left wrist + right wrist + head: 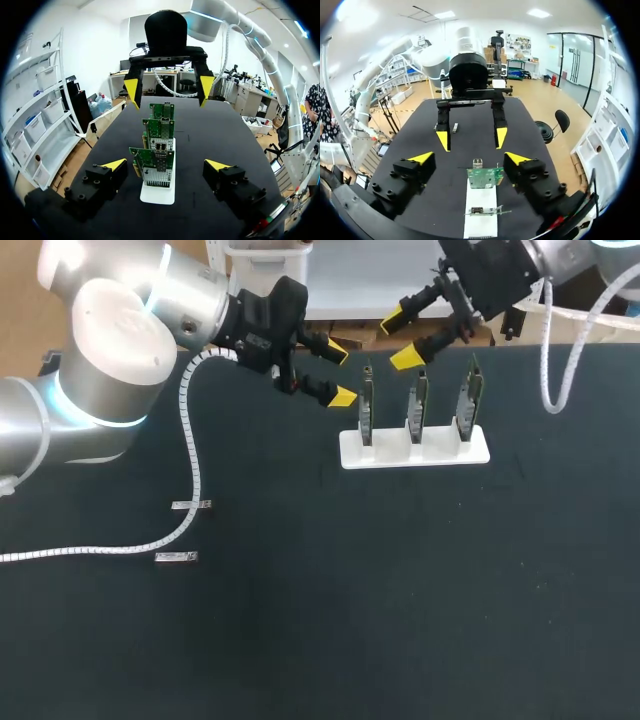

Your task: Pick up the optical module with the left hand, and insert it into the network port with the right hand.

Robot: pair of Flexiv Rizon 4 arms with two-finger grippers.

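Head view: dark worktop [400, 620]; white stand [414, 448] holding three upright green cards [418, 405] at upper centre. Left fingers [341, 396] and right fingers [405, 360] hang near its left end, both spread wide, holding nothing. Two optical modules [190, 505] lie flat at mid-left, long axes left-right, well apart from the left fingers, the nearer pair.
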